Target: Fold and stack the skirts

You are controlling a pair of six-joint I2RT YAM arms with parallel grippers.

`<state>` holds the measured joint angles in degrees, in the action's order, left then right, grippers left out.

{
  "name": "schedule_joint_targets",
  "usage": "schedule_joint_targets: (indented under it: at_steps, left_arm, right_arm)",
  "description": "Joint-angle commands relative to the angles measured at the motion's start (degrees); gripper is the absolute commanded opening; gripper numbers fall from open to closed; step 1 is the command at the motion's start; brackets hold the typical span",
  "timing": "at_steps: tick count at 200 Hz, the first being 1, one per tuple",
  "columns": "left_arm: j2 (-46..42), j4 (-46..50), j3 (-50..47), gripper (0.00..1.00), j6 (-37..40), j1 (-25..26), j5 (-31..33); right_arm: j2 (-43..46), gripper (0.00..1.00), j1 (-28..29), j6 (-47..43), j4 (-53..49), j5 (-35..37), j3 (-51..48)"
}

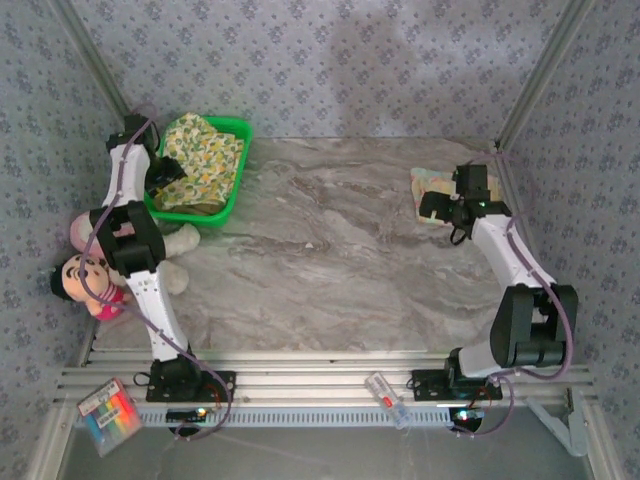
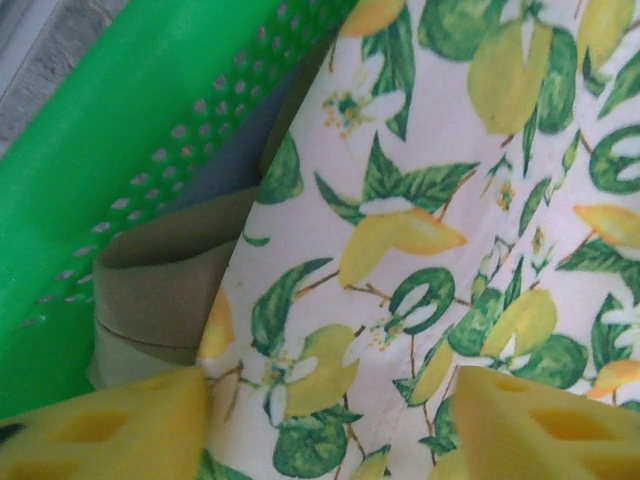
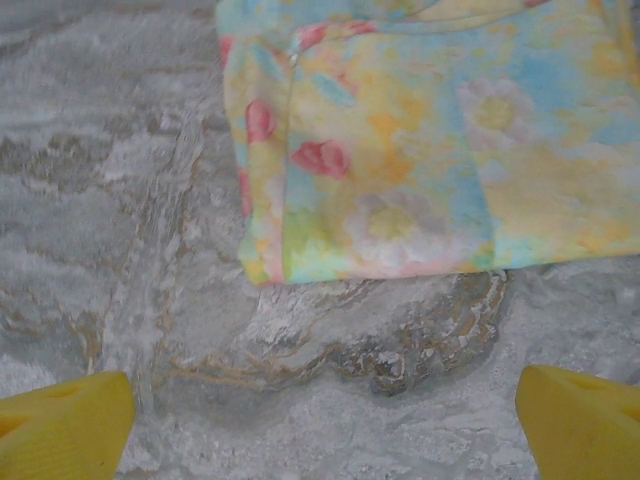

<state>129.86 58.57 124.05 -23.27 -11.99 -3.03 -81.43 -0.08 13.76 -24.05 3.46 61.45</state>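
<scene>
Your left claw (image 2: 320, 425) hangs in the green basket (image 2: 110, 130) at the table's (image 1: 320, 260) far left. Its fingers (image 2: 110, 425) stand partly spread, with the yellow-green floral skirt (image 2: 430, 230) lying flat between them. The olive-khaki skirt (image 2: 160, 285) is tucked under that one, against the basket wall. Your right claw (image 3: 320, 425) is released, fingers wide, low over the bare table just beside the folded pastel skirt (image 3: 420, 150) at the far right.
</scene>
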Motion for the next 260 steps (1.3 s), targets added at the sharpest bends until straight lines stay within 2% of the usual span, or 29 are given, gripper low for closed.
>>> schedule_joint_targets:
  at_steps: [1,28,44,77,94,118,165,195,215,227,243,260]
  left_arm:
    - [0.0,1.4,0.3,0.49,0.7,-0.1,-2.6]
    - [-1.7,0.1,-0.4,0.16,1.0,-0.1,-4.4]
    - [-4.7,-1.6,-1.3,0.00,1.1,0.0,-5.8]
    - [-13.2,-5.1,-3.0,0.00,1.5,2.5,-8.6]
    - [-16.8,-5.6,-2.7,0.00,3.1,6.3,-7.8]
    - [-18.6,-4.0,-0.5,0.00,4.9,14.4,-5.8]
    - [-11.3,4.5,10.1,0.00,9.6,34.0,1.6]
    - [0.8,12.6,22.4,0.00,12.1,45.7,5.2]
    - [10.8,17.8,34.2,0.08,13.4,52.5,3.1]
    - [15.6,19.9,39.2,0.18,14.8,56.0,-0.8]
    - [17.9,20.4,39.9,0.34,16.9,59.7,-3.4]
    - [16.9,20.8,39.0,0.43,18.3,61.9,-5.8]
  right_arm:
    - [5.2,1.00,-1.9,6.0,4.7,-1.8,-3.2]
    - [11.4,1.00,-5.0,8.4,10.2,-3.7,-8.5]
    - [15.8,1.00,-6.2,10.1,15.4,-1.8,-12.8]
    - [23.9,1.00,-8.2,10.7,22.8,-2.6,-20.2]
    - [26.4,1.00,-8.3,10.4,22.6,-2.9,-21.4]
    - [28.4,1.00,-8.6,11.4,23.1,-4.5,-22.5]
    - [29.2,1.00,-8.6,14.3,25.9,-6.2,-24.3]
    - [28.5,1.00,-8.5,15.6,26.6,-8.6,-25.0]
    - [27.4,1.00,-8.6,16.6,26.4,-9.4,-25.2]
    - [26.5,1.00,-8.5,18.0,26.6,-9.5,-25.4]
    - [25.0,1.00,-8.5,18.6,28.2,-11.4,-26.2]
    - [23.0,1.00,-8.0,18.2,30.6,-15.6,-27.0]
